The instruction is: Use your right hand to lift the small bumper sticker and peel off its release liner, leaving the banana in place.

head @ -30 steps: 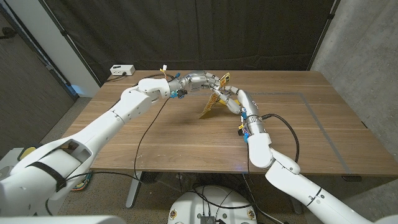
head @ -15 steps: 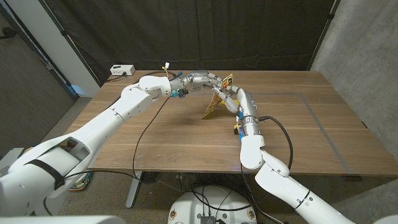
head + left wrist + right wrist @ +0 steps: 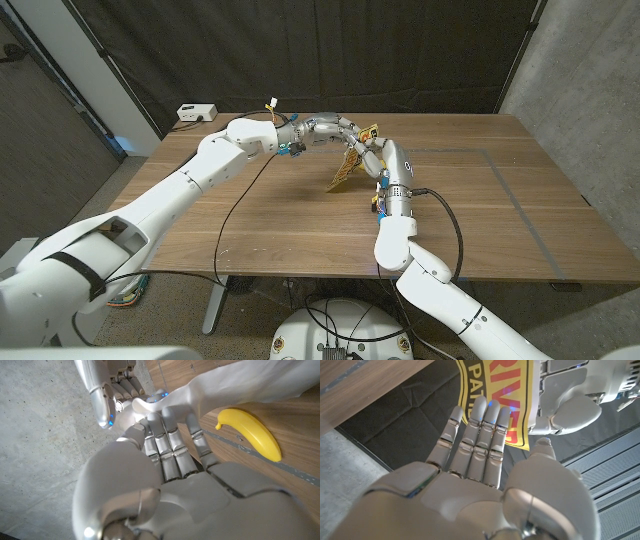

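Observation:
The bumper sticker point(image 3: 492, 390) is yellow with black letters and hangs in the air between both hands. In the head view the sticker point(image 3: 342, 171) slants down over the table's far middle. My right hand point(image 3: 366, 156) reaches to it from the right; in the right wrist view the right hand point(image 3: 480, 455) has straight fingers lying against the sticker's face. My left hand point(image 3: 340, 128) reaches in from the left, and the left hand point(image 3: 567, 407) pinches the sticker's white-edged side. The banana point(image 3: 252, 434) lies on the wood beside my right arm, apart from both hands.
A small white box point(image 3: 196, 113) sits at the table's far left corner point(image 3: 170, 140). A black cable point(image 3: 235, 205) runs along my left arm over the table. A grey line point(image 3: 520, 205) marks the wood on the right. A black curtain hangs behind.
My right forearm and elbow have swung to the left, standing steeper under the hand. Both hands have stayed at the raised sticker, the left hand shifting slightly right.

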### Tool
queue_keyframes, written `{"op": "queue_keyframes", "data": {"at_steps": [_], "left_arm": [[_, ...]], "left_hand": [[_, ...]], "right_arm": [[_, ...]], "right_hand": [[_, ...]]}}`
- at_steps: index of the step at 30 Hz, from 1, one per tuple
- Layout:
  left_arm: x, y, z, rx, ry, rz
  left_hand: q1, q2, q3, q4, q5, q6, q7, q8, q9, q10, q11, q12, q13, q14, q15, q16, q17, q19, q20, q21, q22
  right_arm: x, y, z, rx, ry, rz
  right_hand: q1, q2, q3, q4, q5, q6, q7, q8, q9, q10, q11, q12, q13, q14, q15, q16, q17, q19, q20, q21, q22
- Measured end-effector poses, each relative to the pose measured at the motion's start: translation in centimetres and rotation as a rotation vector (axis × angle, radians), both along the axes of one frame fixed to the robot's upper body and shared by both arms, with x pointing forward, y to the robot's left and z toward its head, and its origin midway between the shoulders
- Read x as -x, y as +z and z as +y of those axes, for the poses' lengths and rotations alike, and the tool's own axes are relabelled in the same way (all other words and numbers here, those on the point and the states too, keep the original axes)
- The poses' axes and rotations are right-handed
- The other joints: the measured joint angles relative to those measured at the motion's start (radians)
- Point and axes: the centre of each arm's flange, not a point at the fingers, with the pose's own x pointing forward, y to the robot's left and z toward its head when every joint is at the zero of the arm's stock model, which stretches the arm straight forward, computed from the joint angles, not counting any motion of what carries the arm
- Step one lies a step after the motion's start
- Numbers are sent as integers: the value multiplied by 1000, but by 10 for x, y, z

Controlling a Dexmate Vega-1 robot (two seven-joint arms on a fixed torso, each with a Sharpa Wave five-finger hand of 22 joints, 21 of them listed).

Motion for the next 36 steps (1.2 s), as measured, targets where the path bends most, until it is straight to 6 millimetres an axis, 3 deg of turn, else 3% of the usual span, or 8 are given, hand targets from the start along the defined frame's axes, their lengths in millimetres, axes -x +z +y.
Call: {"op": "queue_keyframes", "data": {"at_steps": [5,10,14,22,28,32,33,36], "left_arm": [[1,1,-2,-9,-16,-10],[1,2,-5,-12,-30,-17],[1,2,-6,-15,-39,-21],[0,3,-7,-14,-49,-26],[-2,4,-6,-10,-51,-29],[-3,5,-4,-6,-48,-31],[-3,5,-4,-5,-49,-31],[-3,2,-5,-4,-49,-27]], "left_hand": [[-1,-1,0,0,0,0,0,0,0,0,0,0,0,0,0,-7,1,-4,3,3,-5],[-1,-1,4,4,0,0,0,0,0,-4,-4,8,4,0,0,-7,1,-4,3,4,-9],[-1,-1,4,4,0,0,0,0,0,-5,-5,8,2,0,0,-7,1,-4,3,11,-9],[-5,-5,7,1,0,0,0,0,0,-6,-5,8,4,0,0,-14,4,-9,-2,15,-14],[-6,-6,7,1,1,0,0,0,0,-5,-5,8,-3,0,0,-14,6,-9,-2,19,-19],[-6,-6,13,1,8,0,0,0,0,-3,-8,8,0,0,0,-14,6,-9,-2,23,-19],[-8,-8,13,1,8,11,-12,1,1,-1,-9,8,0,0,0,-14,6,-9,-2,23,-19],[-12,-14,13,1,8,13,-13,1,1,-1,-9,8,0,0,0,-21,8,-9,-2,23,-22]], "right_arm": [[-2,-1,2,-18,-36,-23],[-4,-3,1,-48,-74,-67],[-6,-4,0,-72,-94,-100],[-7,-5,-1,-114,-112,-152],[-9,-4,-3,-135,-126,-177],[-11,-3,-4,-152,-134,-203],[-11,-2,-4,-155,-133,-211],[-13,-2,-5,-167,-139,-217]], "right_hand": [[65,16,22,-33,-12,8,-2,26,36,4,-11,63,71,108,-32,14,11,121,-43,59,-2],[140,48,61,-72,-23,23,-8,60,62,25,-32,117,122,162,-53,14,25,143,-36,78,-3],[201,71,101,-83,-31,43,-12,88,80,45,-41,149,155,195,-63,25,48,152,-46,94,-2],[288,117,195,-83,-14,47,-12,99,85,50,-36,141,127,200,-65,11,68,156,-49,116,5],[300,117,229,-74,-2,47,-11,99,85,50,-36,127,105,199,-66,-2,71,155,-49,120,5],[312,112,251,-68,5,48,-11,99,86,52,-38,124,100,198,-68,-10,76,122,-56,120,9],[318,118,255,-71,7,20,-7,68,52,55,-41,124,100,199,-69,-10,76,120,-58,120,9],[324,113,260,-68,8,38,-2,85,58,60,-35,125,102,200,-69,-10,82,119,-60,124,9]]}}
